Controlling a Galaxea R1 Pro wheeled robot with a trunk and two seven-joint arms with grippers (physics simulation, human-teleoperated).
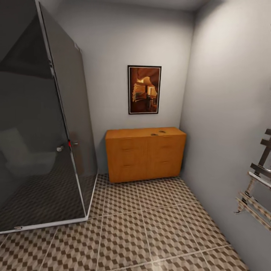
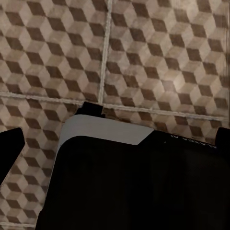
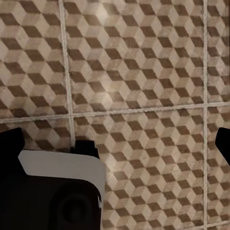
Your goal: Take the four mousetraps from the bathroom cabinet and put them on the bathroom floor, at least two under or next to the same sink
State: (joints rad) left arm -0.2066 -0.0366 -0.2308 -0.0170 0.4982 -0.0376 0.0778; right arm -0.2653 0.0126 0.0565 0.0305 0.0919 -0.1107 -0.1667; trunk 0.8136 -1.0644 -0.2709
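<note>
The orange-brown cabinet (image 1: 145, 153) stands against the far wall, its drawers closed. On its flat top lie two small mousetraps (image 1: 154, 134) (image 1: 162, 131), tiny at this distance. The cube-patterned bathroom floor (image 1: 150, 226) stretches from me to the cabinet. In the left wrist view my left gripper (image 2: 115, 141) hangs above the floor tiles (image 2: 158, 57) with its dark fingertips (image 2: 10, 143) far apart and nothing between them. My right gripper (image 3: 117, 143) is likewise open over the tiles (image 3: 143, 72), empty. The sink is out of view.
A dark glass shower enclosure (image 1: 45, 131) fills the left side, its corner post reaching the floor. A metal towel rack (image 1: 256, 188) juts from the right wall. A framed picture (image 1: 144, 89) hangs above the cabinet. My own black and white body (image 2: 129, 187) shows below the left gripper.
</note>
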